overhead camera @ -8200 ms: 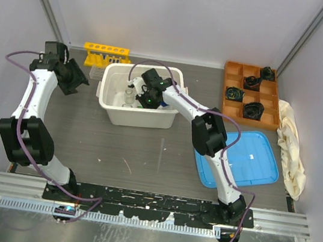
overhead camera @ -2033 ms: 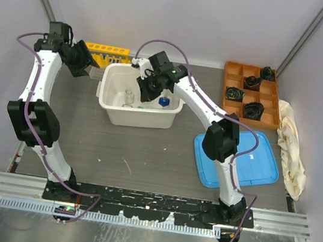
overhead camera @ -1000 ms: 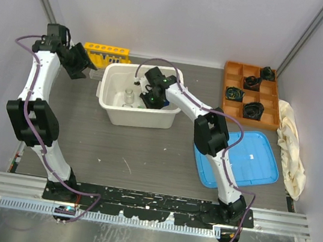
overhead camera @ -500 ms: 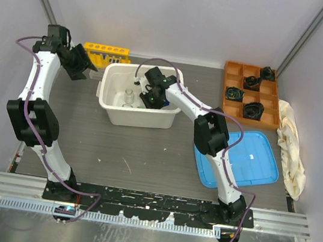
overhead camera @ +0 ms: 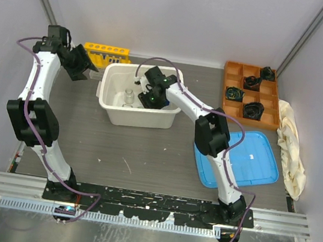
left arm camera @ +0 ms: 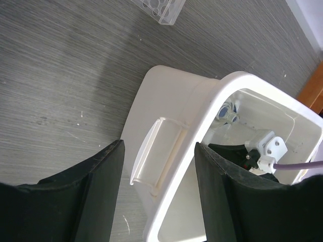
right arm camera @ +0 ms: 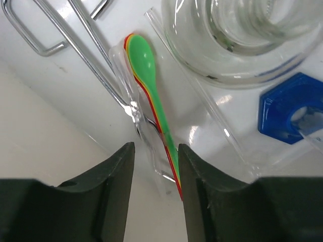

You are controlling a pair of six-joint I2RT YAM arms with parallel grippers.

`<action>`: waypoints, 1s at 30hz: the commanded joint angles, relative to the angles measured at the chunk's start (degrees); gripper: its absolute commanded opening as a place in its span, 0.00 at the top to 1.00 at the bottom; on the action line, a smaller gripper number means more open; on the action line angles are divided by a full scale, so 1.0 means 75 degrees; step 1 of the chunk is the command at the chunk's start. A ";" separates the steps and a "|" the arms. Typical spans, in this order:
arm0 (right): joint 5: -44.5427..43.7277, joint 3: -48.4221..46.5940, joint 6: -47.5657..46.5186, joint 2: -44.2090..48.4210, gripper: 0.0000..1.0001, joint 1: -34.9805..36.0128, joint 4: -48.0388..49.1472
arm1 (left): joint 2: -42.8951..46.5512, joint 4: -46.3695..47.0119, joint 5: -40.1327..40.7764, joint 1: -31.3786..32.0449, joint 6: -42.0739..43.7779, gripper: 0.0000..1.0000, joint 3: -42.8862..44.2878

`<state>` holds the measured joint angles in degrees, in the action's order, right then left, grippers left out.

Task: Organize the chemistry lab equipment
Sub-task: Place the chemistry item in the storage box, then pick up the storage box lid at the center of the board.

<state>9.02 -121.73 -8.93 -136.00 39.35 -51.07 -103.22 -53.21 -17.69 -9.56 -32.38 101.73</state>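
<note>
We log the green spatula lying flat, bowl toward 11 o'clock. Metal tongs lie at its 10 o'clock, a clear flask at 2 and the blue-based cylinder at 3.

In the right wrist view the handle end of the green spatula is covered by the right gripper's fingers. The glass flask and metal tongs are cut off by the top edge, and the blue-based cylinder by the right edge. In the left wrist view only a corner of the clear plastic rack is kept inside the top edge. From above, what lies in the white tub is largely masked by the right arm, and whatever stands in the yellow rack is too small to be made out.
</note>
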 commanded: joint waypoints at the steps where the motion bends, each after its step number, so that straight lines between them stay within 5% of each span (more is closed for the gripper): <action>1: -0.0329 -0.0027 0.0062 0.1025 0.52 0.0004 -0.0089 | 0.0447 0.0134 -0.0239 -0.0073 -0.0032 0.40 0.0017; 17: -0.1686 -0.1338 0.0766 0.2437 0.48 -0.0071 0.0154 | 0.0852 0.0220 -0.0296 -0.0079 -0.0139 0.38 -0.0169; 24: -0.4026 -0.0650 0.1661 0.4153 0.48 -0.0624 0.0619 | 0.1211 -0.0243 0.0576 -0.0073 0.0388 0.38 0.0534; 30: -0.5615 0.0682 0.2396 0.5364 0.47 -0.0788 -0.0109 | 0.1634 0.0190 -0.0143 0.0169 0.0113 0.40 0.0188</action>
<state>-21.93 -121.43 2.98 -99.70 33.65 -48.14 -95.50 -54.68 -15.46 -9.52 -31.57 103.18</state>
